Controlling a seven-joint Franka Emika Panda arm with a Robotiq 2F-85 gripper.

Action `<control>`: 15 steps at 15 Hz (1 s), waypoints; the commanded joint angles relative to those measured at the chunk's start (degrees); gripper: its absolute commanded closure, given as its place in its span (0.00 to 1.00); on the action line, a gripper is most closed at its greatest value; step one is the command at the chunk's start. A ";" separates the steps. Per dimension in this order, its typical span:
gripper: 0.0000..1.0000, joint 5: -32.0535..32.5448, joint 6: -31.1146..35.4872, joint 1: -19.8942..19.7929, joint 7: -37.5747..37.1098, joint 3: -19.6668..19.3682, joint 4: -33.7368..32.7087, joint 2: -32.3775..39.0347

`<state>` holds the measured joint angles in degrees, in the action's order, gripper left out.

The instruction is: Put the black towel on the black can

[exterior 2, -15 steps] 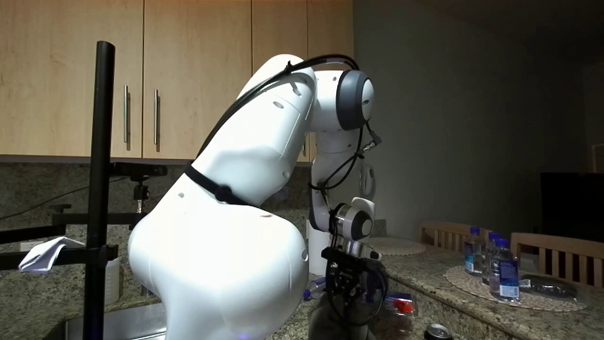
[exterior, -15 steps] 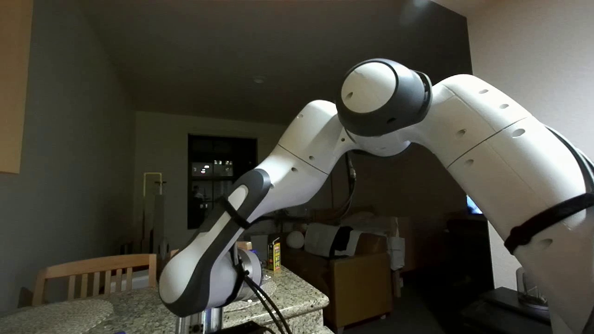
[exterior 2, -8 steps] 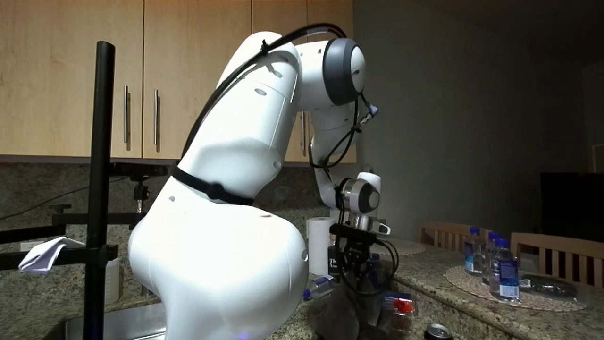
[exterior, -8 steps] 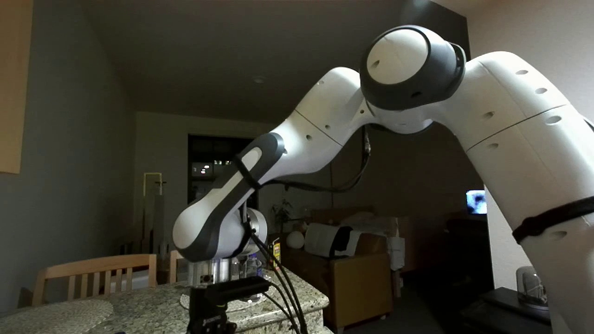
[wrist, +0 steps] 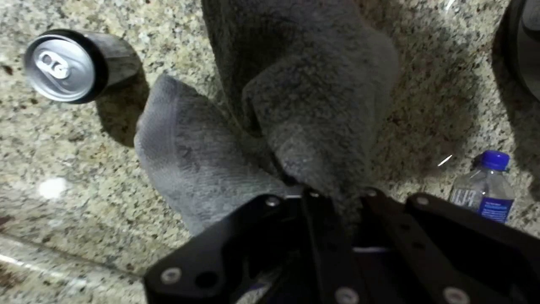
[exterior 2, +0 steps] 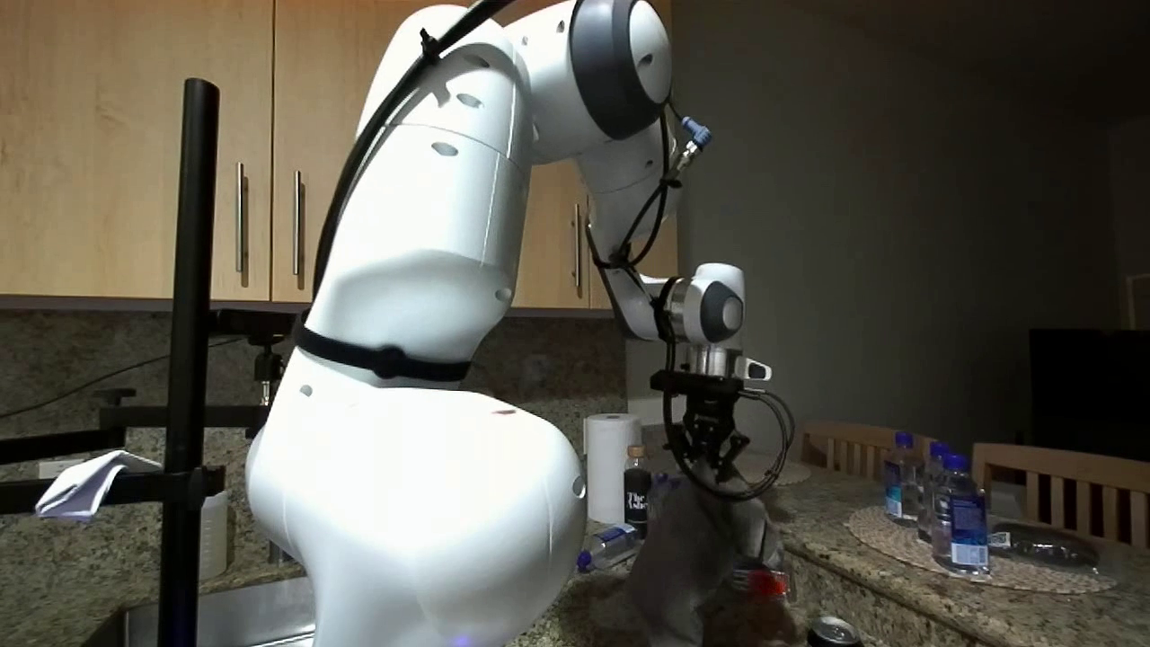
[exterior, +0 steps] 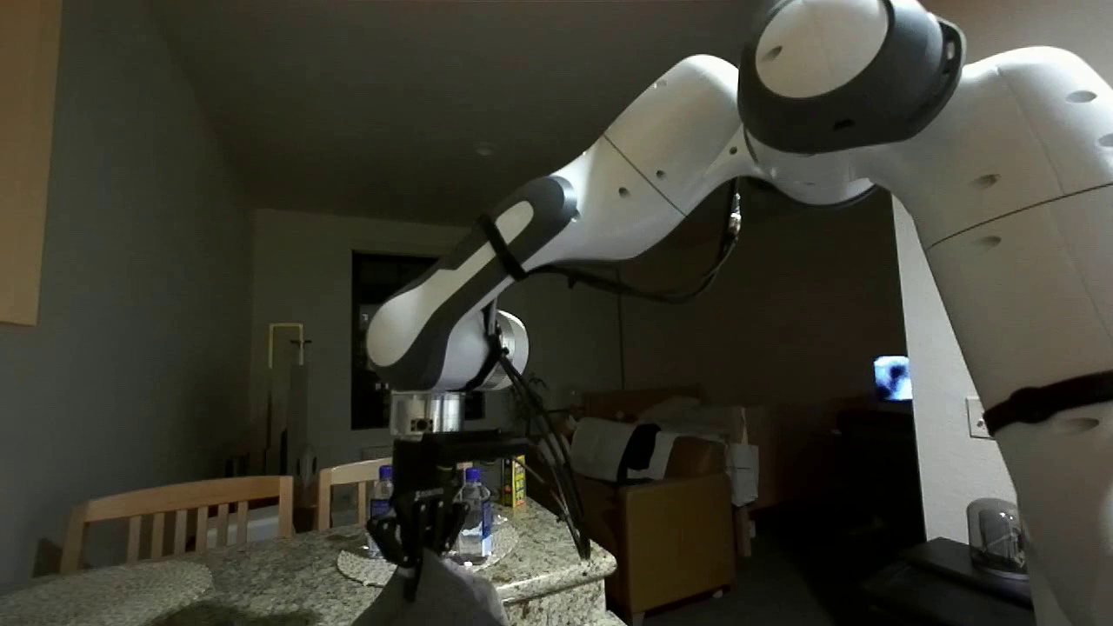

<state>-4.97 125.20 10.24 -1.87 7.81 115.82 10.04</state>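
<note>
One can [wrist: 82, 65] stands upright on the granite counter [wrist: 101, 181], silver-topped with a dark rim. To its right in the wrist view, near but apart, we find the dark grey towel [wrist: 320, 101], bunched into folds. We record the gripper [wrist: 339, 202] below and to the right of the can in that view, its jaws clamped on the towel with cloth visible between them. In an exterior view we note the towel to the left of and higher than the can, draping downward; whether its lowest part touches the counter we cannot tell. We also log a blue-capped bottle [exterior 2: 611, 545] lying left of the can, on the far side of the towel. Three water bottles [exterior 2: 929, 494] stand on a woven mat [exterior 2: 1047, 580], up and to the right of the can.
</note>
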 commanded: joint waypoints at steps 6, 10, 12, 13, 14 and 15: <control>0.92 14.80 -5.80 -2.03 -12.37 -3.92 -1.75 -6.82; 0.92 14.21 -9.49 -4.33 -14.68 -5.82 -4.16 -4.23; 0.92 13.99 -10.59 -5.41 -15.94 -6.89 -4.89 -2.71; 0.92 13.28 -11.43 -5.96 -16.17 -7.40 -5.24 -1.85; 0.92 13.08 -11.86 -6.30 -16.46 -7.79 -5.29 -1.11; 0.92 12.65 -12.38 -6.56 -16.67 -8.08 -5.33 -0.23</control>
<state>8.30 115.83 4.72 -16.23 0.07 112.30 7.38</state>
